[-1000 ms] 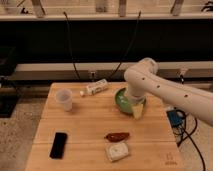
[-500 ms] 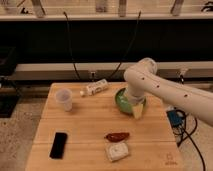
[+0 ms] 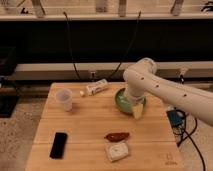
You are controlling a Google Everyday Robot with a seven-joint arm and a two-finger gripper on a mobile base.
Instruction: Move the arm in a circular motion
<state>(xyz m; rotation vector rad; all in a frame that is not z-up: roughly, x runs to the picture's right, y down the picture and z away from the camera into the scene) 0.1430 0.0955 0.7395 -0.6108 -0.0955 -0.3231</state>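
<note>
One white arm (image 3: pixel 170 92) at the right; one gripper (image 3: pixel 137 111) at its end, centre right, over one green bowl (image 3: pixel 120 101). One wooden table (image 3: pixel 85 125). On it: one clear cup (image 3: pixel 63 99), one white bottle (image 3: pixel 96 88), one black phone (image 3: pixel 59 145), one reddish-brown packet (image 3: pixel 117 136), one white packet (image 3: pixel 117 151).

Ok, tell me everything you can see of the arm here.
The arm is large, glossy and white, seemingly smooth plastic, built of thick rounded tubular segments dotted with small dark screw holes. It enters from the right edge, slants up and left to a rounded joint over the back right of the wooden table, then bends down. Its end effector, a pale yellowish tip, hangs at the front rim of the green bowl; whether it touches the bowl cannot be told.
</note>
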